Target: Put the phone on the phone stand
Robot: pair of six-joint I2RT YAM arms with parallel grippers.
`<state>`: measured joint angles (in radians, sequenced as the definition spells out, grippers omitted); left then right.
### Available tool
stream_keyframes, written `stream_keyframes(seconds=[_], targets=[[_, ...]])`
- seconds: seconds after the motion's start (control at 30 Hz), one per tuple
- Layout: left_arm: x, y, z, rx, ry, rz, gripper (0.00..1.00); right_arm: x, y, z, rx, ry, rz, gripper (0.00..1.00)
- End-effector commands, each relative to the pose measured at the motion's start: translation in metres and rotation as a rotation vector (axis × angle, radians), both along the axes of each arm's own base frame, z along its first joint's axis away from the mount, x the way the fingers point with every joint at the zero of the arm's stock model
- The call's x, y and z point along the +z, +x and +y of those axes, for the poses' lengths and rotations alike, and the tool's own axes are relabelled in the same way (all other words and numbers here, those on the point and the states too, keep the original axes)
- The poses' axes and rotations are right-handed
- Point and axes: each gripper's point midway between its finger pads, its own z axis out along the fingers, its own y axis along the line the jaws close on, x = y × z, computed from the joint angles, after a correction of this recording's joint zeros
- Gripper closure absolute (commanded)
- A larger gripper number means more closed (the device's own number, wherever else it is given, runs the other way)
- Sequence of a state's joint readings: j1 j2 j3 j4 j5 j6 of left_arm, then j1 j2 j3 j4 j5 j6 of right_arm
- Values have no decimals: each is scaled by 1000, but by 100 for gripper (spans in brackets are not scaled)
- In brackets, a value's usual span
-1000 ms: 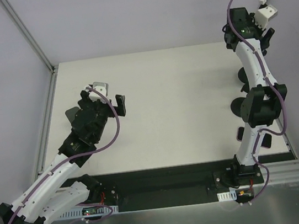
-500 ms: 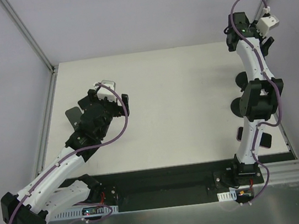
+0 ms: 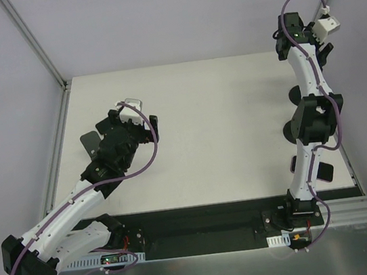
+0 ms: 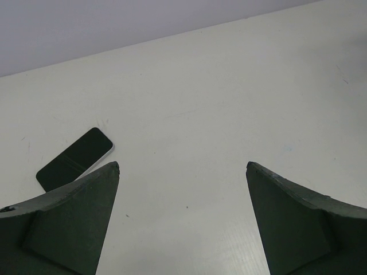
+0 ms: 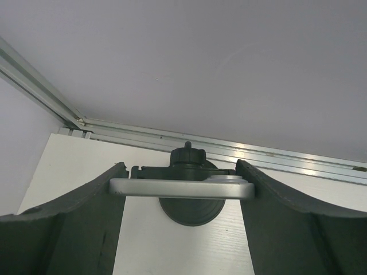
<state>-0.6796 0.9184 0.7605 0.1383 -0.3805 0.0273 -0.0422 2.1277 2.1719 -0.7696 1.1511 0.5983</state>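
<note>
Plainly, the phone [image 4: 74, 158] lay flat on the bench [image 4: 200, 103] just left of the left gripper's [image 4: 182, 167] spread, empty fingers [image 4: 86, 212], its long axis slanting.

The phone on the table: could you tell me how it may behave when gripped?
The phone looks like a thin, flat slab, so it probably won't flex. It lies flat on the table, so getting under its edge may be hard. Its glossy face suggests it could slip.
</note>
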Motion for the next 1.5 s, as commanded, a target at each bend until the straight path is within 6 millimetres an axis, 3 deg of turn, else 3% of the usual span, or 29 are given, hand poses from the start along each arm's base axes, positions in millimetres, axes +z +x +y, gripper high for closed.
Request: stream_keyframes(seconds=[0.0, 0.07, 0.1, 0.17, 0.2, 0.23, 0.4, 0.43, 0.5, 0.53, 0.6, 0.83, 0.87, 0.93, 0.97, 1.0, 1.03, 1.07, 1.1, 1.27, 1.47], targets=[[7, 2, 2, 28, -33, -29, 10, 40, 8, -7, -46, -31, -168, 99], [6, 3, 2, 29, -29, -27, 10, 42, 10, -6, -34, -32, -157, 91], [6, 3, 2, 29, -30, -27, 10, 42, 11, -5, -27, -26, -156, 71], [7, 2, 3, 29, -31, -29, 10, 40, 9, -3, -1, -11, -142, 40], [9, 2, 3, 30, -33, -33, 10, 41, 11, -1, 12, -5, -150, 7], [9, 2, 5, 34, -32, -35, 10, 40, 12, 0, 27, 6, -155, 4], [16, 0, 10, 46, -31, -62, 9, 47, 6, 16, 149, 67, -132, 4], [18, 0, 11, 47, -27, -68, 9, 41, 0, 21, 160, 70, -104, 4], [23, -2, 13, 50, -34, -82, 9, 54, -18, 25, 175, 63, -111, 4], [25, -3, 14, 49, -37, -87, 9, 39, -28, 28, 179, 70, -63, 4], [29, -5, 14, 43, -42, -98, 9, 54, -44, 33, 228, 84, -95, 4], [39, -8, 17, 41, -54, -124, 9, 40, -113, 58, 394, 156, -54, 4], [40, -9, 17, 37, -56, -129, 9, 47, -127, 67, 459, 175, -86, 4], [42, -11, 12, 6, -61, -129, 8, 22, -139, 81, 586, 195, -15, 4], [41, -11, 10, -6, -58, -123, 8, 30, -150, 87, 642, 192, -36, 4], [45, -12, 7, -21, -65, -125, 8, 14, -158, 92, 687, 217, 6, 4], [45, -14, 1, -56, -67, -121, 7, 8, -167, 88, 702, 237, 21, 4], [45, -14, -3, -76, -64, -112, 5, 8, -174, 99, 791, 273, 12, 3], [45, -15, -8, -99, -62, -103, 5, -9, -184, 98, 806, 314, 52, 3], [33, -17, -35, -226, -41, -28, 4, -33, -225, 75, 779, 400, 93, 1], [29, -18, -44, -265, -38, 3, 4, -56, -240, 71, 760, 406, 130, 5]])
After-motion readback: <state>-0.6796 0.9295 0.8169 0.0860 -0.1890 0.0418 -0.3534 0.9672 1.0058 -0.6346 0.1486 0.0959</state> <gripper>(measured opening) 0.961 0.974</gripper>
